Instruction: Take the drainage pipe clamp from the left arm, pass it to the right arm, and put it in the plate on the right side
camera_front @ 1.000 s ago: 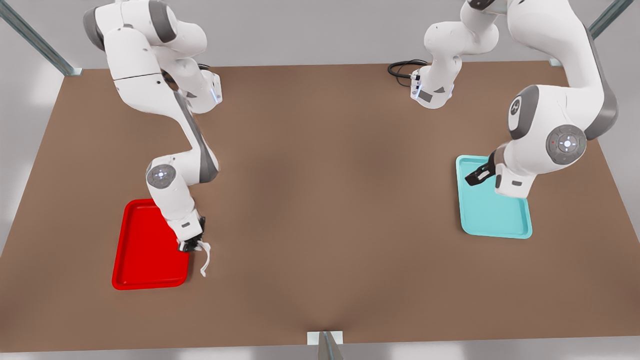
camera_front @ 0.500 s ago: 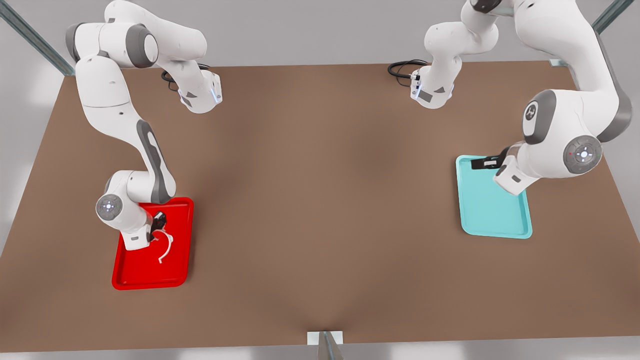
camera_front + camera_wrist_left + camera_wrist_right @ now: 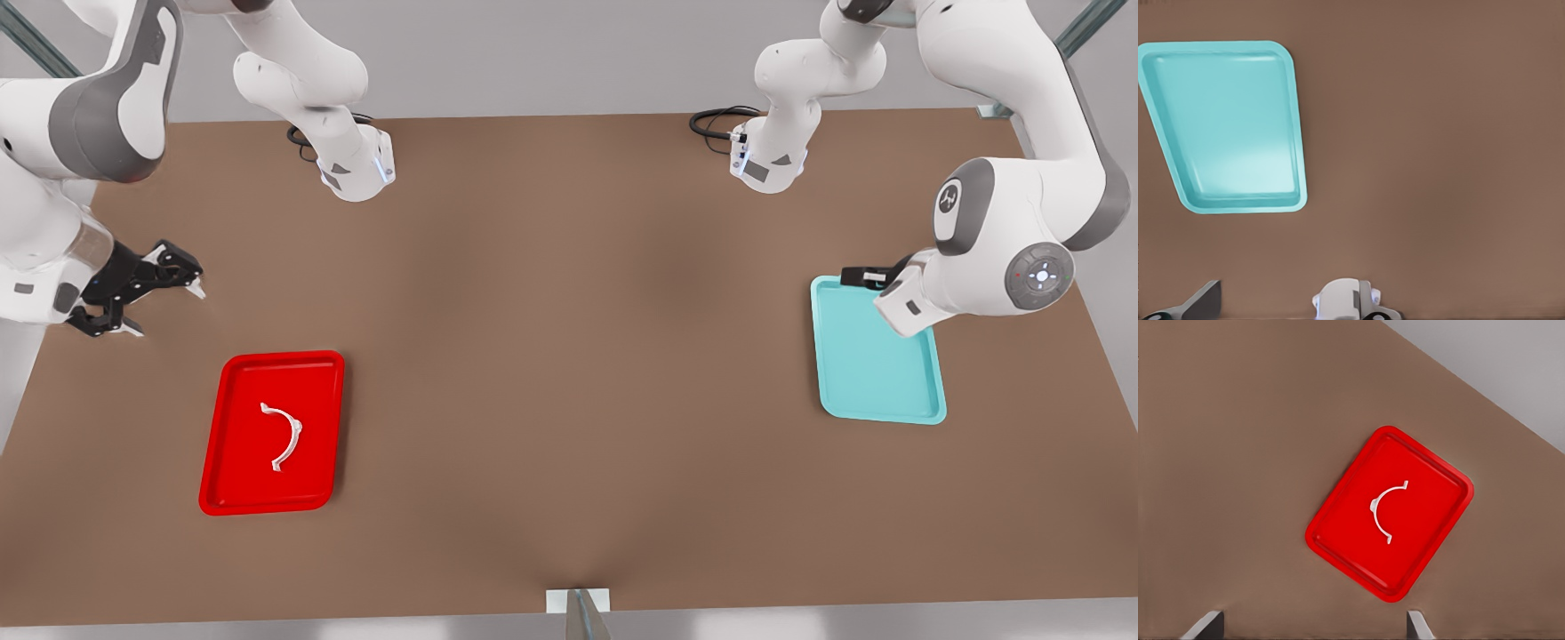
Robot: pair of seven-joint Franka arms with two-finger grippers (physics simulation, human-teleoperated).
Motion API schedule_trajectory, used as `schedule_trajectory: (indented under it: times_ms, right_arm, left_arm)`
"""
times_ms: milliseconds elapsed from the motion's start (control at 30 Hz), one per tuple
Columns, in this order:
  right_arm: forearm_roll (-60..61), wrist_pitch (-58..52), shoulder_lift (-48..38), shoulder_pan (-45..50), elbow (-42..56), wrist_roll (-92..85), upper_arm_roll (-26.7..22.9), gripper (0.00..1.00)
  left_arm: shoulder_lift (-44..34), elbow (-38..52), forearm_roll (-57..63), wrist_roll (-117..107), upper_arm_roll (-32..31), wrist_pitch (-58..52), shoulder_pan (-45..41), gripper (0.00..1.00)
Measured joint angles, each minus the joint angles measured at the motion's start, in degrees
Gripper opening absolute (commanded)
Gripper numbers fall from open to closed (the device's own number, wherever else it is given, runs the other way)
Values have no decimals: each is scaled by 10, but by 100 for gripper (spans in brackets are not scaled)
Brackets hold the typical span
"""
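The drainage pipe clamp (image 3: 297, 429), a thin white half-ring, lies flat and free inside the red plate (image 3: 240, 480) at the front view's left. In the right wrist view the clamp (image 3: 1374, 507) rests mid-plate (image 3: 1431, 500). My right gripper (image 3: 164, 308) hangs open and empty above the table, off the plate's far corner toward the front view's left edge; its fingertips (image 3: 1205, 623) stand wide apart. My left gripper (image 3: 858, 277) waits at the far edge of the teal tray (image 3: 876, 382), open with nothing in it; one fingertip (image 3: 1201, 303) shows beside the teal tray (image 3: 1231, 133).
Both arm bases (image 3: 356, 173) (image 3: 769, 164) stand at the table's far side, with a black cable (image 3: 716, 120) by the one on the front view's right. A metal bracket (image 3: 578, 604) sits at the near table edge. Bare brown table lies between the two trays.
My right gripper carried the clamp over the red plate, let it go, and pulled up and away toward the front view's left. The left arm shifted slightly at the teal tray's far edge.
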Motion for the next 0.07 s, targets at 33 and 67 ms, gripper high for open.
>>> schedule_trajectory:
  times_ms: [33,67]
  right_arm:
    - [-1,-26,-6,-1,-1,18,-3,100]
    - [-1,-47,-9,-4,-2,35,-5,100]
  left_arm:
    - [-1,1,1,5,1,-3,-1,100]
    - [-1,2,1,10,1,-5,-1,100]
